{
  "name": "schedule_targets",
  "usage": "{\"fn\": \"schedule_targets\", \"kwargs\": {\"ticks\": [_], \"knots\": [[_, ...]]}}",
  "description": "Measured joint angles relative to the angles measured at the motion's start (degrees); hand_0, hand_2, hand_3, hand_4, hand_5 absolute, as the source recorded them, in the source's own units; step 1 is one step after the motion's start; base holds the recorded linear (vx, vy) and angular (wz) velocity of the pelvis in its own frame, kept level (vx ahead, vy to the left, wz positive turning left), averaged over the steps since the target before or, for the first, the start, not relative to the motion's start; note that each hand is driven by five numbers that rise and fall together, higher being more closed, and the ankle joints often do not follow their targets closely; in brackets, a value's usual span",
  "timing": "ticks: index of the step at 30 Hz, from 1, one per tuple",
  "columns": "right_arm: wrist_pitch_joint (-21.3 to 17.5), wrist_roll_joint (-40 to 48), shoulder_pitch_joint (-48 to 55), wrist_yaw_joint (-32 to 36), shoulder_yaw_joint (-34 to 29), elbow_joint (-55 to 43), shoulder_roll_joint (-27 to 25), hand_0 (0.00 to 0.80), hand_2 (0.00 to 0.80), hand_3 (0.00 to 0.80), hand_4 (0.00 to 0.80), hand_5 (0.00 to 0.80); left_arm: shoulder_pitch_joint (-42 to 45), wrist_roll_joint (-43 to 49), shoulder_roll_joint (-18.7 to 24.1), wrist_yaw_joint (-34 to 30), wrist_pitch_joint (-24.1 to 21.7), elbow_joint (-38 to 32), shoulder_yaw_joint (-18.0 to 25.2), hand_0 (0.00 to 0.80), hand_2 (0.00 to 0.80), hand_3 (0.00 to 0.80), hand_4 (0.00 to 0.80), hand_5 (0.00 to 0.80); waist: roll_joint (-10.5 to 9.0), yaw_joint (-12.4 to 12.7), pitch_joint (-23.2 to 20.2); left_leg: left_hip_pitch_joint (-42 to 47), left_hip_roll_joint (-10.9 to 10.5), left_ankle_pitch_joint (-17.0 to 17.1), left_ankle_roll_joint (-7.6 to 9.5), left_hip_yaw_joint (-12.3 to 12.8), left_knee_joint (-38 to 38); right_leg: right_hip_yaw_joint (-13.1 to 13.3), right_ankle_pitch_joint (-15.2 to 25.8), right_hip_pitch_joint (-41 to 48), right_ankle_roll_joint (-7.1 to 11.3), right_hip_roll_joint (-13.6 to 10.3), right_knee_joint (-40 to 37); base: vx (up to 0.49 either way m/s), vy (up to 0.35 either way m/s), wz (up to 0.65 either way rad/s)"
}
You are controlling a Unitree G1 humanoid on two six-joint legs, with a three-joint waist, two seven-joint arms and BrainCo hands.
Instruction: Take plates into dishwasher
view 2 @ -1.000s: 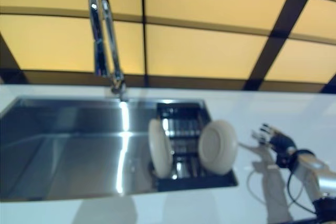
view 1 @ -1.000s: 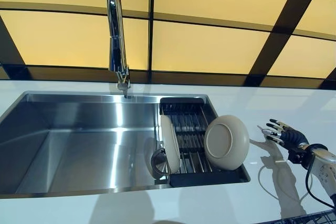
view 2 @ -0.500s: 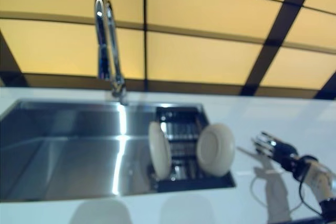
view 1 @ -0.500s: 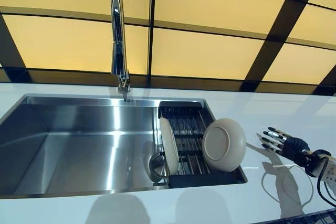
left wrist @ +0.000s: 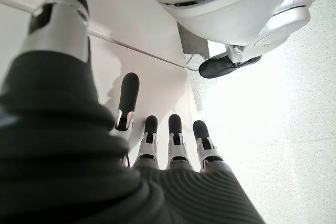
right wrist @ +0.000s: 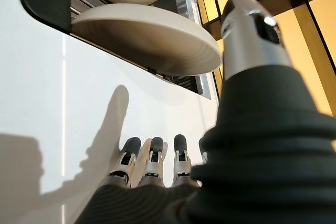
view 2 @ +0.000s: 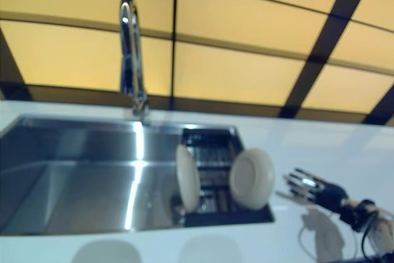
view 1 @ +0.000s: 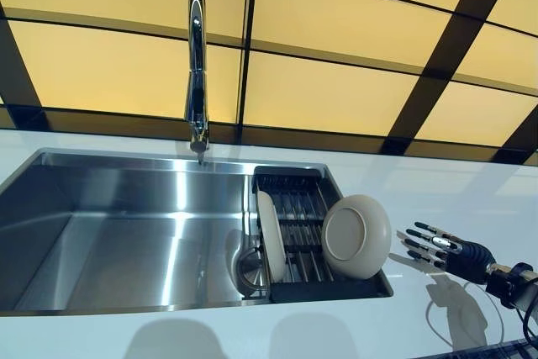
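White countertop (view 1: 471,199) surrounds a steel sink (view 1: 126,233) beneath a faucet (view 1: 197,73) and amber wall panels (view 1: 336,90). We see our right hand (view 1: 437,245) hovering over the counter, fingers straight and spread, holding nothing. Just beyond its fingertips stands the nearer plate (view 1: 356,236), tilted on edge in the dark rack (view 1: 319,287); a second plate (view 1: 271,235) stands farther along the same rack. Our left hand (left wrist: 173,145), fingers relaxed and empty, shows only in its wrist view.

We see our left hand (left wrist: 157,156) at the bottom of the frame, its fingers (left wrist: 175,132) straight and holding nothing, thumb apart at upper left. A speckled floor (left wrist: 273,108) fills the right side.
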Motion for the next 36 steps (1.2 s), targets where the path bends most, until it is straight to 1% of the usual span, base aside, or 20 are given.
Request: {"fn": "schedule_targets", "kwargs": {"ticks": [6, 10, 14, 20, 27, 30, 33, 36], "knots": [[-0.90, -0.22, 1.06, 0.23, -0.28, -1.37, 0.00, 0.000, 0.000, 0.000, 0.000, 0.000, -0.02, 0.02, 0.04, -0.12, -0.23, 0.13, 0.02, 0.000, 0.000, 0.000, 0.000, 0.000, 0.06, -0.07, 0.04, -0.27, -0.08, 0.00, 0.00, 0.07, 0.00, 0.06, 0.04, -0.28, 0.06, 0.02, 0.00, 0.000, 0.000, 0.00], [-0.85, -0.26, 1.38, -2.22, -0.28, -2.12, 0.00, 0.000, 0.000, 0.000, 0.000, 0.000, -0.03, 0.02, 0.03, -0.15, -0.59, 0.23, 0.00, 0.000, 0.000, 0.000, 0.000, 0.000, 0.21, -0.04, 0.15, -0.36, -0.09, 0.00, 0.00, 0.09, 0.00, 0.09, 0.05, -0.36, 0.07, 0.03, 0.00, 0.000, 0.000, 0.00], [-0.33, -0.13, 1.39, -6.13, -0.27, -3.21, 0.06, 0.000, 0.000, 0.000, 0.000, 0.000, -0.03, 0.02, 0.01, -0.17, -0.93, 0.23, 0.00, 0.000, 0.000, 0.000, 0.000, 0.000, 0.52, -0.06, 0.39, -0.43, -0.08, 0.00, 0.01, 0.11, 0.00, 0.13, 0.06, -0.39, 0.08, 0.03, -0.01, 0.000, 0.000, 0.00], [-0.16, 0.90, 1.74, -15.02, -0.25, -6.16, 1.18, 0.000, 0.000, 0.000, 0.000, 0.000, -0.06, 0.01, -0.07, -0.14, -1.06, 0.23, -0.01, 0.000, 0.000, 0.000, 0.000, 0.000, 0.98, -0.14, 0.80, -0.58, -0.09, -0.01, 0.02, 0.29, -0.02, 0.37, 0.07, -0.47, 0.10, 0.07, -0.01, -0.001, 0.003, -0.01], [-0.39, 1.00, 2.09, -25.17, -0.28, -13.19, 4.85, 0.000, 0.000, 0.000, 0.000, 0.000, 0.00, -0.03, -0.17, 0.13, -1.03, 0.32, -0.23, 0.000, 0.000, 0.000, 0.000, 0.000, 1.25, -0.21, 1.15, -0.63, -0.12, -0.02, 0.04, 1.47, -0.04, 1.12, 0.37, -1.26, 0.38, -0.02, -0.02, -0.018, 0.031, -0.08], [-0.35, 1.15, 2.21, -28.66, -0.21, -16.23, 6.13, 0.000, 0.000, 0.000, 0.000, 0.000, -0.02, -0.04, -0.26, 0.20, -1.02, 0.31, -0.36, 0.000, 0.000, 0.000, 0.000, 0.000, 1.44, -0.33, 1.30, -0.62, -0.18, 0.00, 0.04, 1.59, -0.03, 1.21, 0.56, -1.47, 0.40, 0.03, -0.02, -0.006, 0.009, -0.02], [-0.34, 1.26, 2.45, -31.10, -0.21, -17.90, 7.08, 0.000, 0.000, 0.000, 0.000, 0.000, -0.06, -0.05, -0.39, 0.27, -1.02, 0.25, -0.39, 0.000, 0.000, 0.000, 0.000, 0.000, 1.50, -0.33, 1.45, -0.61, -0.23, 0.00, 0.04, 1.60, -0.04, 1.23, 0.60, -1.46, 0.43, 0.00, -0.01, 0.000, 0.000, 0.00], [0.49, 1.82, 2.93, -31.26, -0.12, -20.75, 7.58, 0.000, 0.000, 0.000, 0.000, 0.000, -0.10, -0.06, -0.43, 0.33, -0.98, 0.19, -0.41, 0.000, 0.000, 0.000, 0.000, 0.000, 1.49, -0.60, 1.88, -0.56, -0.23, 0.01, 0.05, 1.67, -0.04, 1.26, 0.63, -1.41, 0.46, -0.01, -0.01, 0.000, 0.000, 0.00]]}}
